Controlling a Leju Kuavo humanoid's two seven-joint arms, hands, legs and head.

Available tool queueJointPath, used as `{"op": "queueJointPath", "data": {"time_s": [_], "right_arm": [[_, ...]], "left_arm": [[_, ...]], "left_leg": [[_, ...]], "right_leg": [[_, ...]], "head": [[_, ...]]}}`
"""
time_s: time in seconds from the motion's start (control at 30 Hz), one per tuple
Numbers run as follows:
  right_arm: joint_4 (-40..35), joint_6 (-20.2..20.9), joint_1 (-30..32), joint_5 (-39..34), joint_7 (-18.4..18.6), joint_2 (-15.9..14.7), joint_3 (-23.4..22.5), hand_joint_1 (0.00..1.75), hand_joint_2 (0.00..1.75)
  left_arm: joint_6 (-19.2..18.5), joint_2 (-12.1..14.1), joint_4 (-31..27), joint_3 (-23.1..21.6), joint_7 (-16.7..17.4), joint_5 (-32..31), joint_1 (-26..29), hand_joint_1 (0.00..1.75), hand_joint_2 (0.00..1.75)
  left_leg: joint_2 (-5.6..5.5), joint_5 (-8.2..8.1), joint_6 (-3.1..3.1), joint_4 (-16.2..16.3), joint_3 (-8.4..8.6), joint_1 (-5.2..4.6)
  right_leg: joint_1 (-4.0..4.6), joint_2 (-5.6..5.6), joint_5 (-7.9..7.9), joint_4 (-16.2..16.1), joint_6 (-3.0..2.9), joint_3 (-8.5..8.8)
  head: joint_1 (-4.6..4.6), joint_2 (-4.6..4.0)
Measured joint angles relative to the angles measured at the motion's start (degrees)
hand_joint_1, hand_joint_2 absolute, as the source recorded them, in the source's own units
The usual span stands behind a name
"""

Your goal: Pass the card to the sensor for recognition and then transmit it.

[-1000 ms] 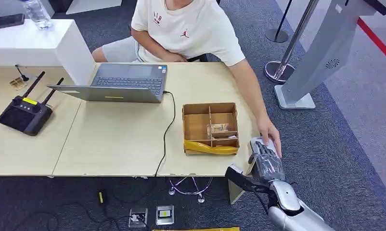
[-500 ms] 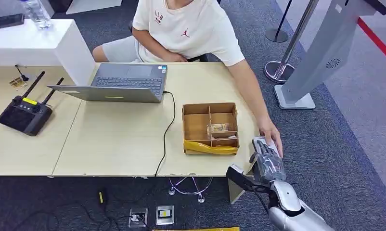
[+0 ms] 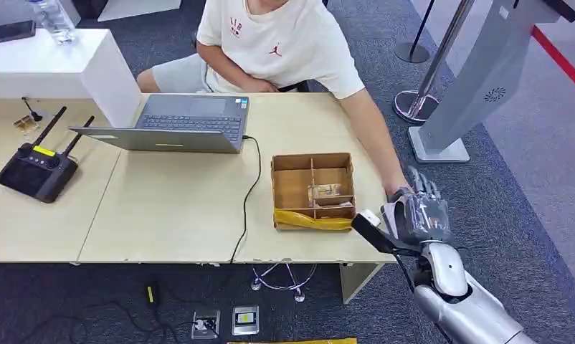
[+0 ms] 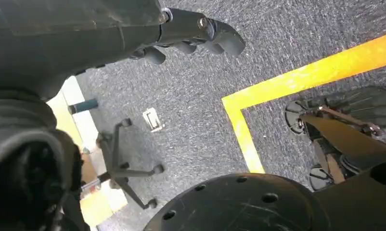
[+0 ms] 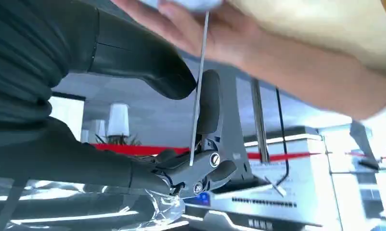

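Light wooden tables (image 3: 170, 208) stand on dark grey carpet (image 3: 500, 215); a yellow line (image 4: 297, 79), perhaps tape, marks the floor.

A person's cream T-shirt (image 3: 281, 43) is showing the clearest marks in the head view: small red lettering on one side of the chest, too small to be read for certain, and a red jumping-figure logo on the other side. The laptop (image 3: 181, 123) on the surface (image 3: 163, 208) is carrying a small blue sticker at one corner of its keyboard deck, its print unreadable. In the right wrist view, a grey machine (image 5: 277, 202) is bearing a row of pale characters, too blurred to make out.
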Motion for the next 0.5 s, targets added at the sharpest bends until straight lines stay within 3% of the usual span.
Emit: {"op": "queueJointPath", "data": {"time_s": [0.5], "right_arm": [[-8.53, 0.72, -2.72, 2.8, 0.77, -2.76, -3.17, 1.75, 1.75]], "left_arm": [[0.0, -0.07, 0.0, 1.01, -0.57, -0.61, 0.01, 0.0, 0.0]], "left_leg": [[0.0, 0.0, 0.0, 0.0, 0.0, 0.0]], "right_leg": [[0.0, 0.0, 0.0, 0.0, 0.0, 0.0]], "head": [[-0.02, 0.0]]}}
